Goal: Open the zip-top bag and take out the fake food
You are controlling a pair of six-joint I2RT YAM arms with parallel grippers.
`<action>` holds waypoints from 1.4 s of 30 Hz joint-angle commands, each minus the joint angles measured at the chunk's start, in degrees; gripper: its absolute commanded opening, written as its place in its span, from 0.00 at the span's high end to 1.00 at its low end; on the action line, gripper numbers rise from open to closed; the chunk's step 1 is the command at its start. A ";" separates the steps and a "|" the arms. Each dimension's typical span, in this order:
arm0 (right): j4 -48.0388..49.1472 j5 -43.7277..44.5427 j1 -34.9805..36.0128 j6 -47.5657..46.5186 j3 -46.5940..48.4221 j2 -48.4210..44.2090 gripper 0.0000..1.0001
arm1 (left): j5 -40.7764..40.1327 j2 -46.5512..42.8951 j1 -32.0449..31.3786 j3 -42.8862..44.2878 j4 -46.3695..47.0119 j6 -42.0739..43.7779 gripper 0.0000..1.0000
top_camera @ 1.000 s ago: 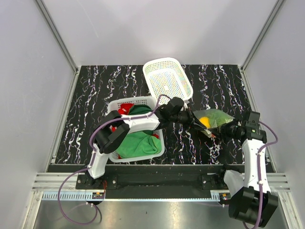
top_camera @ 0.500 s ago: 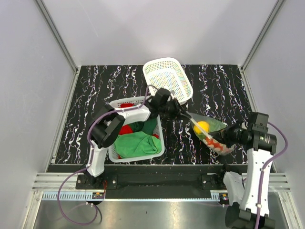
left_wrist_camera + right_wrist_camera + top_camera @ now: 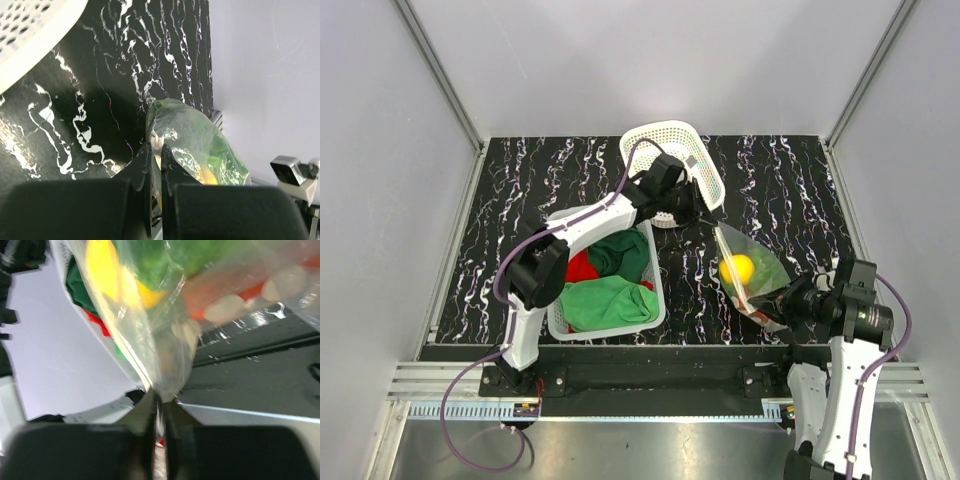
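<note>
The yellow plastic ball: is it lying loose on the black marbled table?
No, the yellow plastic ball sits inside the clear crinkly plastic bag, showing through its wall.

Glossy, crinkled clear plastic zip-top bag [image 3: 762, 272]

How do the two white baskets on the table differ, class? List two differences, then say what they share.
The near basket holds green and red cloths; the far basket shows only its bare perforated bottom where it is visible. The near basket sits close to the arms' bases; the far basket lies further back on the table. Both are white, perforated and roughly rectangular with rounded corners.
</note>
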 commanded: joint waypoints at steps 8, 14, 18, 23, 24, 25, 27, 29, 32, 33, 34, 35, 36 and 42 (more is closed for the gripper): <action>-8.91 10.38 0.08 -20.17 25.50 18.92 0.41 | -6.29 -11.09 -2.58 1.57 -3.31 4.87 1.00; -4.79 8.72 1.56 -21.41 30.10 23.85 0.21 | -6.64 -13.82 -3.81 2.98 -5.51 3.29 1.00; -2.76 10.03 7.77 -19.39 28.26 25.43 0.15 | -6.90 -14.97 -4.87 2.81 -6.30 2.24 1.00; 3.13 18.10 21.24 -10.17 28.17 26.22 0.09 | -8.83 -16.11 -6.27 3.15 -8.15 0.74 1.00; 3.48 19.25 24.13 -9.72 27.91 26.48 0.06 | -8.92 -16.20 -6.45 3.50 -8.85 0.48 1.00; 3.74 20.57 25.81 -9.54 27.64 26.57 0.04 | -8.93 -15.94 -6.54 4.29 -9.11 0.13 1.00; 3.83 24.53 28.37 -9.63 26.85 26.84 0.04 | -8.92 -15.85 -6.80 5.17 -10.43 -0.31 1.00; 4.10 27.16 31.79 -10.07 26.24 27.36 0.06 | -9.45 -15.85 -7.24 6.05 -10.87 -0.49 1.00; 4.19 32.33 38.29 -9.37 25.79 29.21 0.08 | -9.80 -15.76 -7.68 6.93 -11.67 -1.72 1.00; 4.01 34.01 40.05 -8.84 25.88 30.17 0.08 | -9.89 -15.67 -7.77 7.11 -11.75 -2.07 1.00; 3.84 35.77 41.72 -7.53 25.97 30.61 0.08 | -9.89 -15.50 -7.86 7.37 -11.67 -2.51 1.00; 3.57 39.88 44.43 -6.65 26.14 30.97 0.07 | -10.07 -15.50 -8.12 7.72 -11.84 -2.68 1.00; 3.14 42.62 45.16 -5.86 26.32 31.58 0.07 | -10.33 -15.50 -8.30 7.81 -11.84 -2.95 1.00; 2.34 50.82 46.57 -4.79 26.06 33.08 0.19 | -10.24 -15.06 -9.35 8.51 -12.10 -3.39 1.00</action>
